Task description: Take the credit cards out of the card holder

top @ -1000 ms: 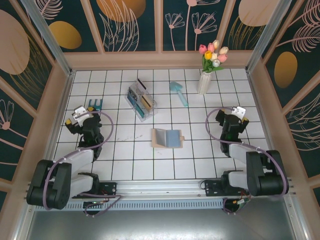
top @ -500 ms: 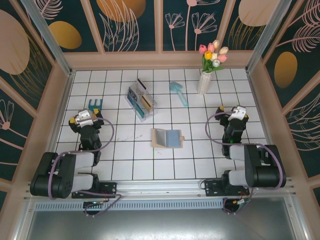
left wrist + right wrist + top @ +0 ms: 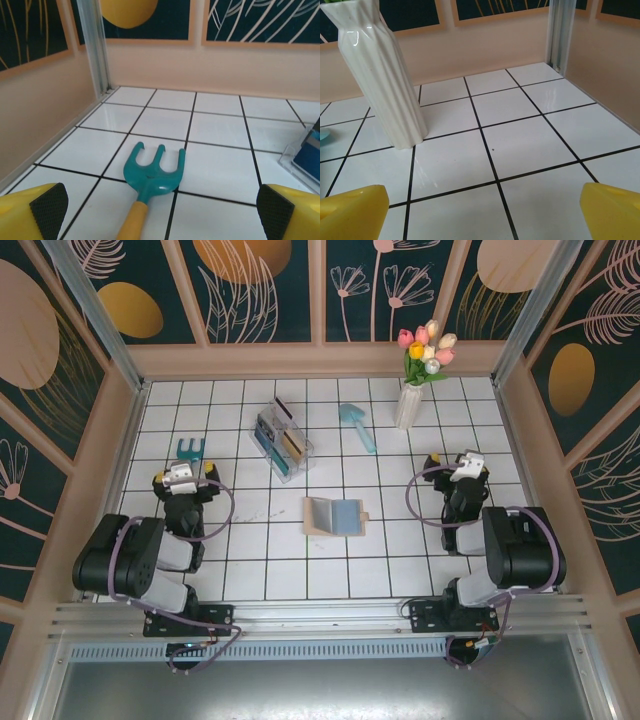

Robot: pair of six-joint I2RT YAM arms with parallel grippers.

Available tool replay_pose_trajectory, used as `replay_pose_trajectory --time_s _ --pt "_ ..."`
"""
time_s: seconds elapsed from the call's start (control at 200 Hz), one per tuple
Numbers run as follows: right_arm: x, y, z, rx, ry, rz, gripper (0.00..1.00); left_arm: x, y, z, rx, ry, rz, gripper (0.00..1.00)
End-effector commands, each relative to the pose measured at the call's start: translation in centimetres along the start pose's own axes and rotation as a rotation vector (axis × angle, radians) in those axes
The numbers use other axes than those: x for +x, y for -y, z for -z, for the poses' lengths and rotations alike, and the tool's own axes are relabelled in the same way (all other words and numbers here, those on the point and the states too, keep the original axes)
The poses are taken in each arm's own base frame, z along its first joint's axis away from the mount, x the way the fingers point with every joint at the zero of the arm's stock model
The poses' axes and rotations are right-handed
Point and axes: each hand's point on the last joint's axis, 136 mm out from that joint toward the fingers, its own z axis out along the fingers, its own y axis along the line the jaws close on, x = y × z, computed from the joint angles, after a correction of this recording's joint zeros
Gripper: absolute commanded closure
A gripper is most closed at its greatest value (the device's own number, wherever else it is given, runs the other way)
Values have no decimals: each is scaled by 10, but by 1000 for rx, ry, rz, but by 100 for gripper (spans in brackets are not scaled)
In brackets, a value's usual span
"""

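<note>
Well, from the top camera the card holder (image 3: 335, 515) lies opened flat on the white tiled table (image 3: 400, 560), about midway between my two arms, blue-grey inside facing up. Whether the credit cards sit in it I cannot tell; it is too small from up here. My left gripper (image 3: 184, 470) hangs near the left wall, just short of a teal hand rake (image 3: 190, 448). My right gripper (image 3: 464, 464) hangs toward the right wall. Both are well apart from the holder. Beyond the holder stand a clear slotted rack (image 3: 283, 440), a teal scoop (image 3: 357, 427) and a white vase (image 3: 408, 405) of tulips.

On my left wrist camera, my yellow fingers (image 3: 30, 212) stand spread wide with nothing gripped, the rake's tines ahead on the tiles.

On my right wrist camera, the fingers (image 3: 352, 210) are likewise wide apart and empty, the vase upright ahead to the left.
</note>
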Motion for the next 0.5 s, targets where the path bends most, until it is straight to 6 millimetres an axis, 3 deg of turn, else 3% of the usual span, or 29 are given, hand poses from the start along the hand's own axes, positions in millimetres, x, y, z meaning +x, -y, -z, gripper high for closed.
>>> replay_pose_trajectory --time_s 0.0,0.18,0.265,0.495 --pt "-10 -4 0 -21 51 3 1 -28 3 -2 18 105 23 1" --pt "-7 -4 -6 -25 22 -1 1 -22 3 -16 -1 55 18 1" --pt "-6 -4 -7 -30 19 -2 1 -19 -7 -25 -44 26 49 1" --pt "-6 -4 -7 -29 19 -2 1 -19 -9 -24 -47 25 55 1"
